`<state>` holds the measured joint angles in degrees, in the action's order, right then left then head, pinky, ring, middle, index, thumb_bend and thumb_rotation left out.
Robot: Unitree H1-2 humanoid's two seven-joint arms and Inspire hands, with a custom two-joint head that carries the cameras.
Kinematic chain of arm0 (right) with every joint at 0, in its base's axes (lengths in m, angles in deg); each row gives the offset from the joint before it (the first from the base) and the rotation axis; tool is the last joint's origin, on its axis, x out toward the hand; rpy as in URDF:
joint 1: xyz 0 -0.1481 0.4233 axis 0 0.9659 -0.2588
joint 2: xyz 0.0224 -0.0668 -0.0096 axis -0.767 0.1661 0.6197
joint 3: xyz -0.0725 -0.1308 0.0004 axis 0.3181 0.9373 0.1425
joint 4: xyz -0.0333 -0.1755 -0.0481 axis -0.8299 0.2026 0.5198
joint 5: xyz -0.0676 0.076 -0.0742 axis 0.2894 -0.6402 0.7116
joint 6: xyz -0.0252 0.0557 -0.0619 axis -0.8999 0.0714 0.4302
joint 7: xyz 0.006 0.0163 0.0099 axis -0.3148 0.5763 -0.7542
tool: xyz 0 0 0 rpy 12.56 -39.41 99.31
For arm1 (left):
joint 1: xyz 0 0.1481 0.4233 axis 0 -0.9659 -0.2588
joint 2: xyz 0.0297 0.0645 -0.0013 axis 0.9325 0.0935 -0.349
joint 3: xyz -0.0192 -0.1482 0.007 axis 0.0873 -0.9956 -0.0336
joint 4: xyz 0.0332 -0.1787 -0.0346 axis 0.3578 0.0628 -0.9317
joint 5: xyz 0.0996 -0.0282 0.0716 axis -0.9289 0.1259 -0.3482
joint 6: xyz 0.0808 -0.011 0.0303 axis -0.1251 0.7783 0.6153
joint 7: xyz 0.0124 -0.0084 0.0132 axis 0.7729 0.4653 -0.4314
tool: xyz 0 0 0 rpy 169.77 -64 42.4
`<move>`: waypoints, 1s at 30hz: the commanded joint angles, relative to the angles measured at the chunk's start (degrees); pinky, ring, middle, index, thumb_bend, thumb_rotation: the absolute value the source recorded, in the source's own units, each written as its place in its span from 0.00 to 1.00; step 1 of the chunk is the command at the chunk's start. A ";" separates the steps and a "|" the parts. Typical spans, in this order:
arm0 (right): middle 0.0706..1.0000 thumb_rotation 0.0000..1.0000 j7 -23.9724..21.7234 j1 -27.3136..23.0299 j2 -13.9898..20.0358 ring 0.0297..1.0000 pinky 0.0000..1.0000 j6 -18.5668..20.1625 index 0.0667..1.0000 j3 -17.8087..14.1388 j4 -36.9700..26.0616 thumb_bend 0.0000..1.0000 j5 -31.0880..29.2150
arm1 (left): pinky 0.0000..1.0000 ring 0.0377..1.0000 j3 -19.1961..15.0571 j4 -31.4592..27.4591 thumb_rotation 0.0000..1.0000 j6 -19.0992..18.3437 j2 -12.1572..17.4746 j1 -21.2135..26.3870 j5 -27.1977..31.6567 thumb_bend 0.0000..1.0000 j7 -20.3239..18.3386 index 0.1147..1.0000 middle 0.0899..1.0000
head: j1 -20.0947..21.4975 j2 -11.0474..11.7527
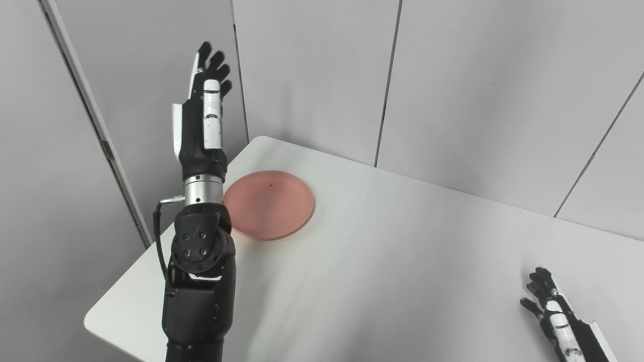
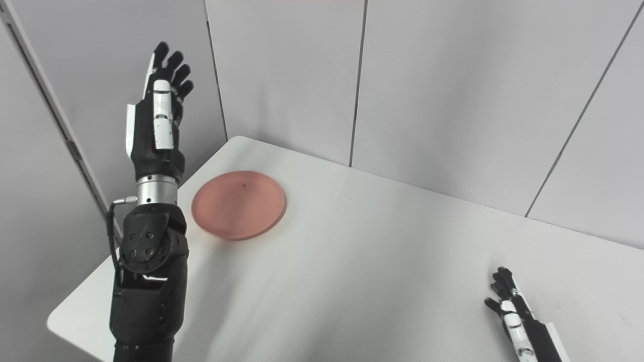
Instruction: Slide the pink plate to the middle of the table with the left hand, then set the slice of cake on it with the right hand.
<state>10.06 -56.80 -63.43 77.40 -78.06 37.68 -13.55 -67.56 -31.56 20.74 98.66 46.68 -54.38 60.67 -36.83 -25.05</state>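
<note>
A round pink plate (image 1: 269, 203) lies empty near the table's far left corner. My left hand (image 1: 204, 108) is raised high above the table's left edge, fingers stretched upward and apart, open and holding nothing; its wrist stands just left of the plate. My right hand (image 1: 551, 306) rests low at the near right of the table, fingers extended, open and empty. No slice of cake shows in either view.
The white table (image 1: 402, 261) has a rounded left corner and near-left edge. Grey wall panels (image 1: 453, 75) stand close behind it, and a panel frame (image 1: 95, 125) runs down at the left.
</note>
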 commanded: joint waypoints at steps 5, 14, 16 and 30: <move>0.97 1.00 0.20 1.75 0.72 0.97 1.00 2.66 0.97 -0.44 0.98 0.11 0.51 | 0.92 0.94 -2.35 2.85 1.00 4.11 3.03 1.63 1.33 0.39 2.31 0.95 0.95 | -0.09 -0.05; 0.97 1.00 -0.21 1.76 0.87 0.97 1.00 2.88 0.98 -0.54 0.82 0.12 0.17 | 0.97 0.96 -3.30 9.41 1.00 5.13 4.18 1.23 3.67 0.38 2.60 0.97 0.98 | -0.57 -0.19; 0.97 1.00 -0.13 1.78 0.93 0.97 1.00 3.02 0.98 -0.53 0.74 0.12 0.32 | 0.98 0.96 -3.55 11.09 1.00 5.39 4.32 1.30 4.43 0.38 2.63 0.98 0.98 | -0.60 -0.22; 0.98 1.00 -0.12 1.73 0.99 0.98 1.00 4.24 0.98 -0.68 -0.10 0.13 0.03 | 1.00 0.96 -4.41 18.29 1.00 6.21 4.69 1.95 9.22 0.36 3.36 0.97 0.97 | -1.11 -0.68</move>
<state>9.82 -56.61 -63.44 77.74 -78.29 37.16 -13.90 -71.61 -13.13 25.13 101.98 46.62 -45.98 63.76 -37.88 -25.66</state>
